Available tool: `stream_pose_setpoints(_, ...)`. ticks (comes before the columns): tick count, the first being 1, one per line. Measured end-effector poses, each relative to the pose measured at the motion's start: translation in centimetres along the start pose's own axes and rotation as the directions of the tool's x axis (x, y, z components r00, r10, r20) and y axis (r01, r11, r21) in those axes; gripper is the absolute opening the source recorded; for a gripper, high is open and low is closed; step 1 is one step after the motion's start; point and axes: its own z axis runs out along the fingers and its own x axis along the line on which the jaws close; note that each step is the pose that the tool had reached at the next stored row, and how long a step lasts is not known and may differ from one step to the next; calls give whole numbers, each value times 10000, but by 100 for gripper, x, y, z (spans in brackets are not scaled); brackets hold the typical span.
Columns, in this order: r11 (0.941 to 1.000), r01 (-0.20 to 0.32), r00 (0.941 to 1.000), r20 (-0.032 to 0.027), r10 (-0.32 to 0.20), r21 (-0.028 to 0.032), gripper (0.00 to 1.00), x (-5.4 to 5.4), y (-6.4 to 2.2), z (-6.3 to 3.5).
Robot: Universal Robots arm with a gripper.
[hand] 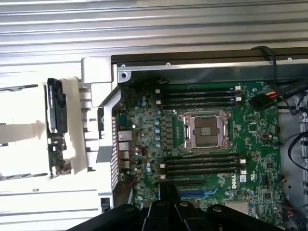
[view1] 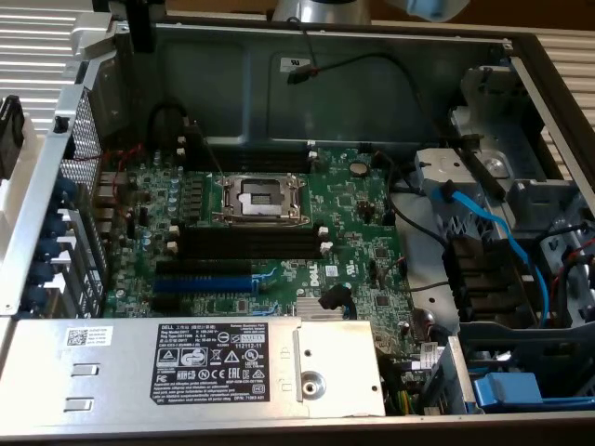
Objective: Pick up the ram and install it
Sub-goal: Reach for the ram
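The ram (hand: 54,129) is seen standing on edge in a white holder (hand: 81,126) outside the computer case (hand: 192,61), just beside the case's perforated wall. The gripper (hand: 169,190) is held above the motherboard (hand: 262,144), toward the perforated wall, well apart from the ram. Its fingers are closed together, and nothing is gripped between them.

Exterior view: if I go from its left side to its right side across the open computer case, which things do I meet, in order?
perforated metal grille → CPU socket → coin battery → blue cable
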Motion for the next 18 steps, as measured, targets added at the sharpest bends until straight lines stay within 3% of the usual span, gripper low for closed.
stream_pose_setpoints(2,10000,0,10000,-44,0,5,10,32,-1,-2)
stream_pose_setpoints(18,10000,-2,10000,-94,2,8,10,755,-12,-4)
